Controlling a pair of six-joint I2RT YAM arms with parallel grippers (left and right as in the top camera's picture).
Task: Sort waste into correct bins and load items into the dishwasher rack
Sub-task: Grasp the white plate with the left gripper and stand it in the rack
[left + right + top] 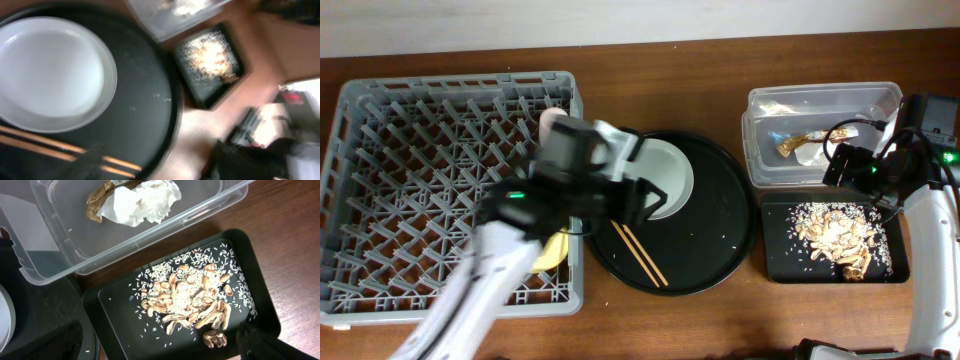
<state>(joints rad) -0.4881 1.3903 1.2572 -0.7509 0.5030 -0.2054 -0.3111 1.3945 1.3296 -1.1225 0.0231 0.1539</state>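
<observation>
My left gripper [642, 200] hovers open and empty over the pale plate's [672, 178] left edge; its own view is blurred [165, 162], with the plate [50, 70] and wooden chopsticks [55, 150] below it. The chopsticks [640, 252] lie on the round black tray. A yellow bowl [553, 250] and pink cup [552, 118] sit in the grey rack [380, 170]. The blue cup is out of view. My right gripper [850, 168] is open and empty [157, 347] over the black tray [115, 325] of food scraps [192, 302]. The tissue [140, 202] and foil wrapper [97, 202] lie in the clear tub [60, 240].
The round black tray [720, 235] sits between the rack and the bins. The clear tub [820, 100] is behind the small black tray [780, 255] at the right. My left arm crosses the rack's front right corner. Brown table runs along the front.
</observation>
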